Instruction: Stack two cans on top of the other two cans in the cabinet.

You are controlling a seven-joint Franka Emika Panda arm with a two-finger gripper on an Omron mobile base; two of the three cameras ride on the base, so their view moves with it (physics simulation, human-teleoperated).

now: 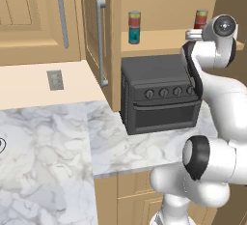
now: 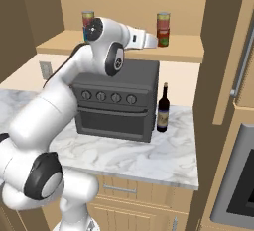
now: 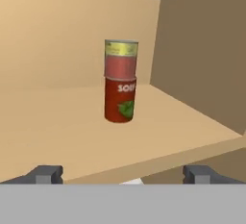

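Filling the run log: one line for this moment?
gripper: open, empty | red yellow-banded can: atop dark red can | red yellow-banded can: atop teal can | tan cabinet shelf

"SOU" on dark red can

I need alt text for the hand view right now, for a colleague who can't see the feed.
Two small cans stand stacked on the light tan wooden cabinet shelf: a red can with a yellow band sits on a dark red can with a green leaf label. The open end effector faces them from the shelf's front edge, holding nothing.

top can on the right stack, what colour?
Red can with a yellow band, clearest in the hand view.
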